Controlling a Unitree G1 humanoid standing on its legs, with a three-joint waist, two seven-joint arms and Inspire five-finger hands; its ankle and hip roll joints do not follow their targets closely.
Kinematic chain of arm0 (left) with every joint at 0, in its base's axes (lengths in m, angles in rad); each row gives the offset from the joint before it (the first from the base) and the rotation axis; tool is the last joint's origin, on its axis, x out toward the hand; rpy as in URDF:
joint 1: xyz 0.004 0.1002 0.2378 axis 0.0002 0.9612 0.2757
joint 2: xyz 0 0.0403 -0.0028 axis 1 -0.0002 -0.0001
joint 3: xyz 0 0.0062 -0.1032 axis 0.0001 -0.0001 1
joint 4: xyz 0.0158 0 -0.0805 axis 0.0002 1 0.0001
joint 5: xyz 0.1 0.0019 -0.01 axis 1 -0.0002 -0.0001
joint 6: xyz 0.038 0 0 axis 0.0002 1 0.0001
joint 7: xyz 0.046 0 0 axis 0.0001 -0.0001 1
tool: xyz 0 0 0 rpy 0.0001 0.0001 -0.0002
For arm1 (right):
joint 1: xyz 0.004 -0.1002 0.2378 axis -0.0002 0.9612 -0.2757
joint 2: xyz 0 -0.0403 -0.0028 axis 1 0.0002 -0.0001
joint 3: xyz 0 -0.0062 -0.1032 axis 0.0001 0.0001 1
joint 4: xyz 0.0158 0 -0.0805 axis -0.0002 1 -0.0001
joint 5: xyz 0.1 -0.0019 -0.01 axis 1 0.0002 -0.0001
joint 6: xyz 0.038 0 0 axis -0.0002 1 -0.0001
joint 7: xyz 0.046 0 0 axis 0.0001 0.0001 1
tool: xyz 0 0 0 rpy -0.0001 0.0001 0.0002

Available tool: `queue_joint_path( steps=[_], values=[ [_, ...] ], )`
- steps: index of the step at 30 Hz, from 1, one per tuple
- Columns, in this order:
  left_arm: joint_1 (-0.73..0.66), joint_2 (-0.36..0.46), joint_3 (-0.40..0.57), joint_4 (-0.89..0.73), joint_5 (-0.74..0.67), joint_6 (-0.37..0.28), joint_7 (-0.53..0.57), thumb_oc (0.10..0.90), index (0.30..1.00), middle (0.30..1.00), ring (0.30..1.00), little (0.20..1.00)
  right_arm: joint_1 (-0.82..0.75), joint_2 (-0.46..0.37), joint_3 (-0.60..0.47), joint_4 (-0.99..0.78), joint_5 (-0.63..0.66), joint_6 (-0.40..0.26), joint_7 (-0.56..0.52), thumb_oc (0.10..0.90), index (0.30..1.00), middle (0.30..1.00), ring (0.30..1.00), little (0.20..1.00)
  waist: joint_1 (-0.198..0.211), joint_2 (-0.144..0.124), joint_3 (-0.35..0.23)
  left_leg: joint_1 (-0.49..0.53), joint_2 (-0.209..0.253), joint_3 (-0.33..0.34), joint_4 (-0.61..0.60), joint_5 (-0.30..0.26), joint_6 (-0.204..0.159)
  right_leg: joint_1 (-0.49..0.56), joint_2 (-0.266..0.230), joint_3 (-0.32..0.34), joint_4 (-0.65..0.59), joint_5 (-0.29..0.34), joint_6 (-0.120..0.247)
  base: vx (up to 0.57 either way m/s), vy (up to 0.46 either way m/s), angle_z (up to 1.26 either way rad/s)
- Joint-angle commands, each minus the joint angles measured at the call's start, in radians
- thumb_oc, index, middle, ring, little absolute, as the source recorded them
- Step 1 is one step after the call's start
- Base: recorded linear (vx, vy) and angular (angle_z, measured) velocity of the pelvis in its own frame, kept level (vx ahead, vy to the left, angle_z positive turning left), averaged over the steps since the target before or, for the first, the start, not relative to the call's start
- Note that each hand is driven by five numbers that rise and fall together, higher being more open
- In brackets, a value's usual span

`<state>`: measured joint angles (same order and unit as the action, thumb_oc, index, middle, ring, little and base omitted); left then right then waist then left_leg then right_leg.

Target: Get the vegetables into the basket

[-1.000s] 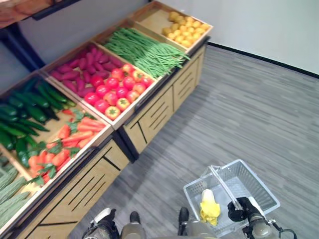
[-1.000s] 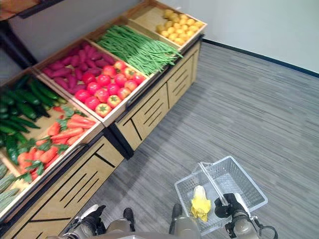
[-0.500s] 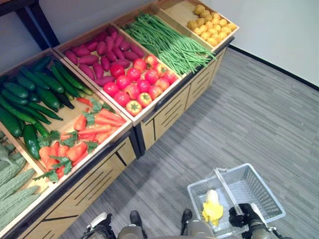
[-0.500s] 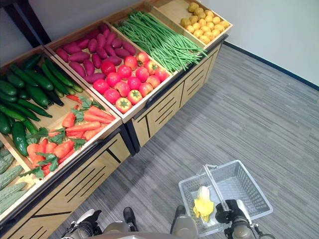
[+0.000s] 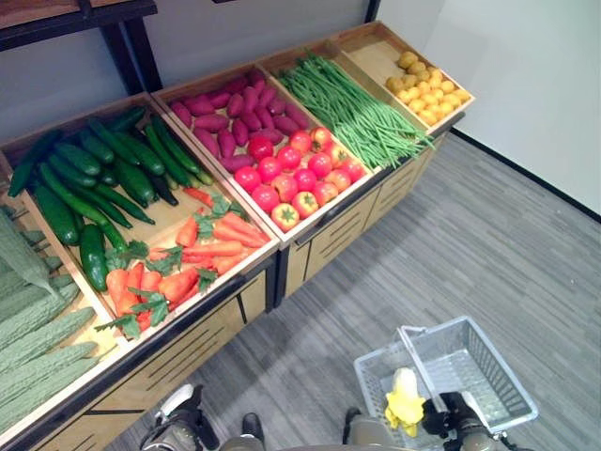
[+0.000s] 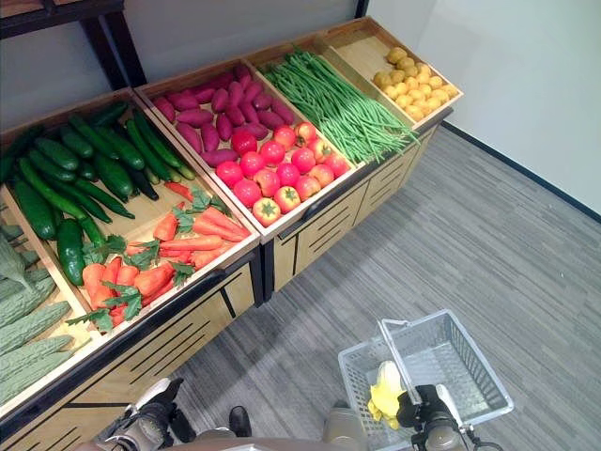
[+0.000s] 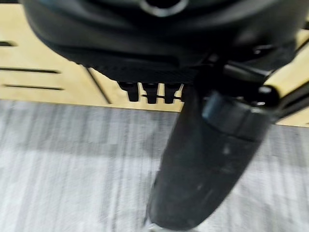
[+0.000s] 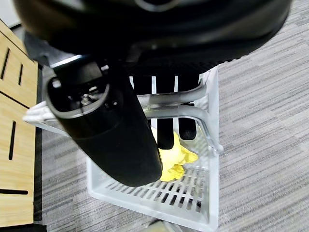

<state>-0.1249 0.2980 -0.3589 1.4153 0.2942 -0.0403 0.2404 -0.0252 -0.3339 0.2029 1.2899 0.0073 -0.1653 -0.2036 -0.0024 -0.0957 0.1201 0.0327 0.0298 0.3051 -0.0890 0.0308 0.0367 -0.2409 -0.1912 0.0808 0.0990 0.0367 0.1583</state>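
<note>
Basket point(image 5: 488, 376) carried over open floor point(image 5: 488, 244)

A shop's produce section is being shown, most likely a grocery or a mock-up of one. A long wooden display stand point(image 5: 329, 240) with slatted front panels is being used to present vegetables in sloping, divided bins: bitter gourds point(image 5: 38, 329), cucumbers point(image 5: 94, 178), carrots point(image 5: 178, 268), purple sweet potatoes point(image 5: 230, 117), tomatoes point(image 5: 296, 178), long green beans point(image 5: 362, 117) and small yellow produce point(image 5: 427, 89) (possibly lemons or potatoes). Each kind is being kept sorted in its own compartment, as goods are laid out for customers. A plastic shopping basket point(image 5: 488, 376) with a handle is being carried over grey carpet-like flooring point(image 5: 488, 244) beside a plain white wall point(image 5: 526, 75).
</note>
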Motion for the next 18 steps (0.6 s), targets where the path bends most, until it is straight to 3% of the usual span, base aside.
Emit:
queue_joint_path(
  steps=[1, 4, 9, 12, 16, 18],
  values=[
    [-0.035, 0.004, 0.023, 0.005, 0.006, -0.01, 0.013, 0.9, 1.0, 1.0, 1.0, 1.0, -0.031, -0.068, -0.022, -0.027, 0.022, -0.044, -0.041, 0.4, 0.3, 0.3, 0.3, 0.3, -0.005, 0.023, 0.044, -0.015, 0.049, -0.08, 0.028, -0.006, -0.076, 0.032, 0.016, 0.042, 0.006, 0.063, 0.025, 0.05, -0.147, 0.32],
    [-0.034, -0.002, 0.017, 0.009, 0.007, -0.007, 0.01, 0.9, 1.0, 1.0, 1.0, 1.0, -0.017, -0.072, -0.018, -0.014, 0.006, -0.038, -0.04, 0.4, 0.3, 0.3, 0.3, 0.3, -0.005, 0.025, 0.036, -0.014, 0.059, -0.109, 0.035, -0.002, -0.086, 0.064, 0.023, 0.036, -0.01, 0.049, 0.016, 0.05, -0.195, 0.86],
    [-0.017, -0.016, 0.027, 0.015, -0.005, -0.007, 0.003, 0.9, 1.0, 1.0, 1.0, 1.0, 0.0, -0.085, -0.009, 0.011, -0.023, -0.032, -0.019, 0.4, 0.3, 0.3, 0.3, 0.3, 0.002, 0.044, 0.025, -0.015, 0.129, -0.14, 0.076, 0.013, -0.124, 0.105, 0.08, -0.015, 0.007, 0.002, -0.028, 0.09, -0.295, 0.17],
    [-0.011, -0.027, 0.035, 0.015, -0.013, -0.004, 0.006, 0.9, 1.0, 1.0, 1.0, 1.0, 0.01, -0.094, -0.003, 0.02, -0.032, -0.029, -0.015, 0.4, 0.3, 0.3, 0.3, 0.3, 0.01, 0.053, 0.03, -0.033, 0.164, -0.17, 0.096, 0.058, -0.149, 0.123, 0.117, -0.044, 0.015, -0.021, -0.057, 0.04, -0.261, 0.13],
    [-0.02, -0.035, 0.031, 0.008, -0.024, -0.003, 0.011, 0.9, 1.0, 1.0, 1.0, 1.0, 0.019, -0.109, -0.012, 0.021, -0.033, -0.027, -0.017, 0.4, 0.3, 0.3, 0.3, 0.3, 0.009, 0.057, 0.037, -0.069, 0.176, -0.194, 0.118, 0.089, -0.16, 0.131, 0.12, -0.091, 0.021, -0.035, -0.074, -0.02, -0.16, 0.28],
    [-0.023, -0.048, 0.027, -0.001, -0.035, -0.001, 0.017, 0.9, 1.0, 1.0, 1.0, 1.0, 0.029, -0.123, -0.041, 0.046, -0.021, -0.022, -0.027, 0.4, 0.3, 0.3, 0.3, 0.3, 0.003, 0.056, 0.035, -0.075, 0.179, -0.152, 0.167, 0.079, -0.158, 0.144, 0.105, -0.132, 0.021, -0.042, -0.085, -0.03, -0.159, 0.56]
  ],
)
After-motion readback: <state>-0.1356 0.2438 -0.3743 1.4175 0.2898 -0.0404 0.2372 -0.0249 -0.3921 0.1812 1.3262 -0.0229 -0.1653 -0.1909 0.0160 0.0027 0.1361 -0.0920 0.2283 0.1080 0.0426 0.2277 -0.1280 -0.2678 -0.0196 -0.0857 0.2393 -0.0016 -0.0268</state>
